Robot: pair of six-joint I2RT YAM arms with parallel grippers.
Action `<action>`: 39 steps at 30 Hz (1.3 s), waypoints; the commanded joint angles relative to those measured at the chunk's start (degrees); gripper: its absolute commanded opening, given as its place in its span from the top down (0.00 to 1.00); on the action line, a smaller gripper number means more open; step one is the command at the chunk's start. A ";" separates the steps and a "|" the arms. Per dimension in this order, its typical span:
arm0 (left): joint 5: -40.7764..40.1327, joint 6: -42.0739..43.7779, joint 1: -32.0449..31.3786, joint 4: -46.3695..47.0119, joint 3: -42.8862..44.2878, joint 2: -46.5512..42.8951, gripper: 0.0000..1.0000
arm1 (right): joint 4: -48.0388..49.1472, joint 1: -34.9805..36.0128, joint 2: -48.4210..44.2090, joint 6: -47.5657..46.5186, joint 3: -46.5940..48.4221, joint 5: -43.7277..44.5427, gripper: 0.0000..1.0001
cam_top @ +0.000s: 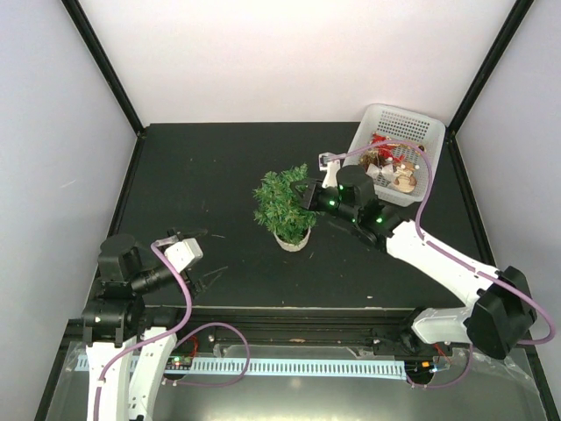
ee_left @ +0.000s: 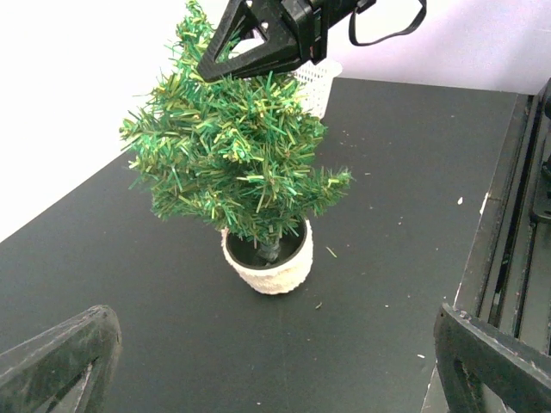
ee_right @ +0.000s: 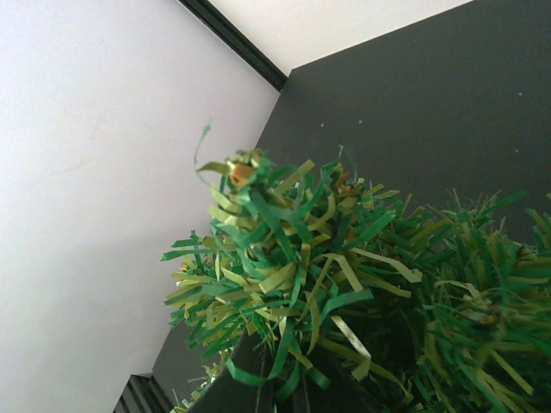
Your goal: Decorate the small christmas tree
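Observation:
The small christmas tree (cam_top: 282, 203) stands in its cream-white pot (cam_top: 293, 239) at the table's middle. It also shows in the left wrist view (ee_left: 232, 155) and fills the right wrist view (ee_right: 344, 275). No ornament shows on it. My right gripper (cam_top: 308, 195) is pushed into the tree's upper right side. Its black fingers (ee_left: 258, 43) lie together, with needles draped over the gripper (ee_right: 288, 387). I see nothing held between them. My left gripper (cam_top: 209, 254) is open and empty, high over the table, left of the tree, facing it (ee_left: 274, 318).
A white lattice basket (cam_top: 399, 123) with red and gold ornaments (cam_top: 390, 162) stands at the back right, just behind the right arm. Black frame rails run along the table's edges. A few loose needles lie near the pot.

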 commanded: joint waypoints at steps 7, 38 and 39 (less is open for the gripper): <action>-0.15 -1.08 0.13 1.27 -0.51 -0.94 0.01 | -1.33 1.77 -0.12 -6.17 1.27 5.44 0.99; -0.36 -1.24 0.15 1.51 -0.73 -1.60 0.01 | -20.38 11.67 5.66 -29.82 9.82 36.73 0.99; -0.41 -1.23 0.16 1.49 -0.74 -1.60 0.01 | -20.57 11.96 6.05 -30.25 9.99 37.61 0.99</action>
